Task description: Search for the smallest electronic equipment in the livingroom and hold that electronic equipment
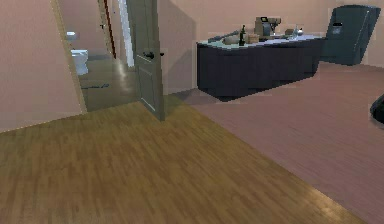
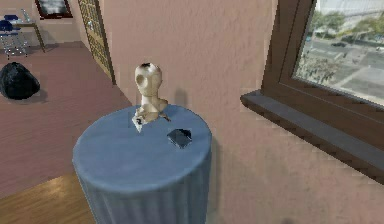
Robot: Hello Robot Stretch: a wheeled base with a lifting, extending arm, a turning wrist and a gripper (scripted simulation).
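In the forward view I see a wood floor (image 1: 120, 165) across the lower left and a pinkish floor to the right. A grey door (image 1: 150, 60) stands open at upper centre. Through the doorway at upper left is a white toilet (image 1: 78, 58). A dark blue counter (image 1: 255, 68) at upper right carries a bottle (image 1: 242, 36) and other small items. A dark fridge (image 1: 352, 35) stands in the top right corner.

In the arm side view a round blue table (image 2: 130, 170) sits at lower centre against a pink wall. On it stands a pale bust (image 2: 150, 88). Just right of the bust lies a small dark flat object (image 2: 180, 137), perhaps the electronic equipment, though it is too small to be sure. A dark-framed window (image 2: 345, 50) takes the upper right. A dark rounded shape (image 2: 18, 80) lies on the floor at upper left.

I cannot tell the claw's state.
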